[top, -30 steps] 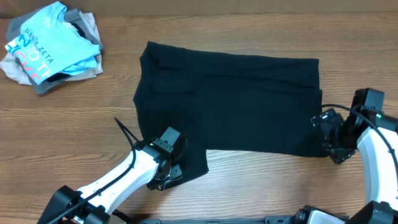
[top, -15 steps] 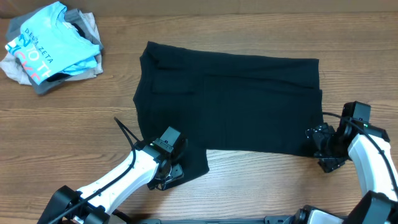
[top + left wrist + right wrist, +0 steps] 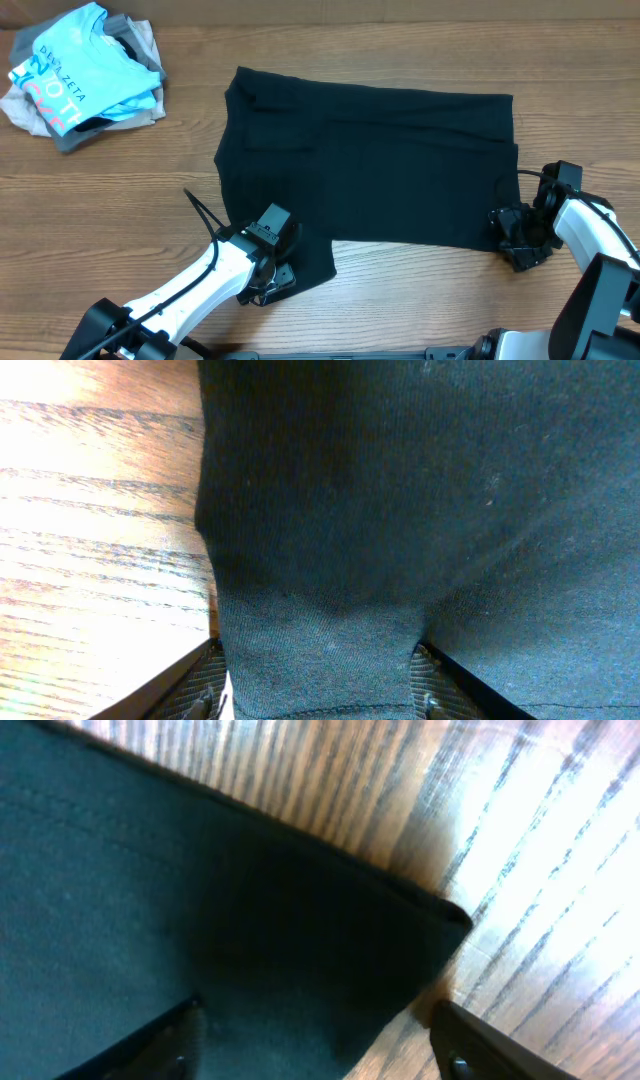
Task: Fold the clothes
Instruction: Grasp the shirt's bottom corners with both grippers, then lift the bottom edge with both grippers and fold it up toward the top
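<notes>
The clothes [image 3: 370,165], one plain black garment, are lying spread flat as a wide rectangle in the middle of the wooden table [image 3: 400,50]. A narrower flap is hanging off the near left corner toward the robot.

The left gripper [image 3: 275,280] is sitting over that flap, low against the table. In the left wrist view the black cloth [image 3: 400,510] is filling most of the picture. A band of it is running down into the left gripper [image 3: 318,695], touching both fingers [image 3: 200,685] and creasing at each side. The jaws are standing fairly wide apart, but whether they are pressing the cloth cannot be told. The left arm [image 3: 190,295], white with black joints, is reaching in diagonally from the near left edge.

The right gripper [image 3: 515,240] is resting at the garment's near right corner. In the right wrist view that corner [image 3: 150,920] is lying flat on the wood, with its point between the two fingers [image 3: 170,1035]. The right gripper [image 3: 315,1040] is straddling it with jaws wide and not closed on it. The right arm [image 3: 590,240] is bending in from the near right edge.

At the far left corner, well apart from the black garment, a light blue tee [image 3: 85,60] is lying crumpled on grey and beige garments [image 3: 140,40]. Its small dark lettering is ending in "ZETA", and the larger white and red letters below are folded over and unreadable.
</notes>
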